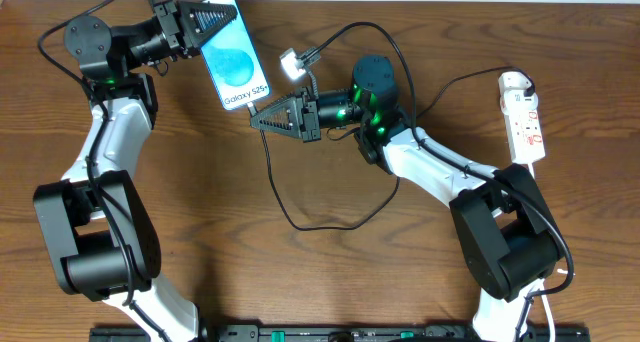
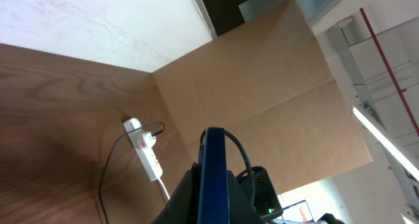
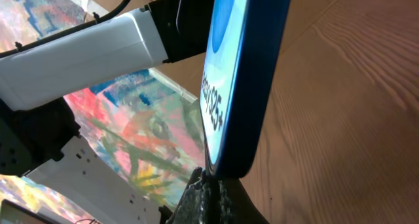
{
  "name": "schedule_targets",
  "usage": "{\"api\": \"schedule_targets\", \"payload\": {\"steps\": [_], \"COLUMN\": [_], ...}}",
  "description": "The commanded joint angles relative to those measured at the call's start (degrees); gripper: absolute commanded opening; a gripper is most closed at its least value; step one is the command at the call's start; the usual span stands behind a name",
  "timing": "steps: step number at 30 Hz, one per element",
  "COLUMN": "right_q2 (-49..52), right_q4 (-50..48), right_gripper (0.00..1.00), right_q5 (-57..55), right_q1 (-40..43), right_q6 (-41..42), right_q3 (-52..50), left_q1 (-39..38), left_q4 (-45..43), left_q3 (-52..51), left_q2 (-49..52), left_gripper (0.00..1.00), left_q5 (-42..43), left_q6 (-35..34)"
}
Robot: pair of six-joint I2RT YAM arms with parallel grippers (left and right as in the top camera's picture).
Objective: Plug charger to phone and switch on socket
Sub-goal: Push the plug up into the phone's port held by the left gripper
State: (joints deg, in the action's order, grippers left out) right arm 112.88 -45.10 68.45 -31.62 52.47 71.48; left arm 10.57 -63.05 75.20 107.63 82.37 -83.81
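Plug-in step. Left tool pinches phone. Right tool pinches charger plug at phone's lower edge. Next: align, push in. Socket switch pending.

Brown wood-grain worktop spans the overhead frame; a tan cardboard panel fills the left wrist view's centre, white surface upper left.

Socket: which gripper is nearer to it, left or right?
Right. The right gripper is at the near end of the phone; the left gripper holds its far end, farther from the socket.
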Motion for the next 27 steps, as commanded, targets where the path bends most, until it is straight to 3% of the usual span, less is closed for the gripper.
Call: {"api": "schedule_targets", "payload": {"steps": [1, 27], "right_q2": [0.28, 0.28], "right_q4": [-0.48, -3.76], "right_gripper": [0.01, 0.01], "right_q5": [-4.07, -4.94], "right_q1": [0.57, 0.55], "right_q6": [0.87, 4.76], "right_q3": [0.17, 0.17], "left_q1": [-0.15, -0.42], "left_q4": [-0.52, -0.52], "left_q3": [1.11, 1.09], "left_q2": [-0.28, -0.28], "left_gripper": [0.07, 0.08], "left_q5": [2.51, 2.71], "left_q6": [-0.31, 1.46]}}
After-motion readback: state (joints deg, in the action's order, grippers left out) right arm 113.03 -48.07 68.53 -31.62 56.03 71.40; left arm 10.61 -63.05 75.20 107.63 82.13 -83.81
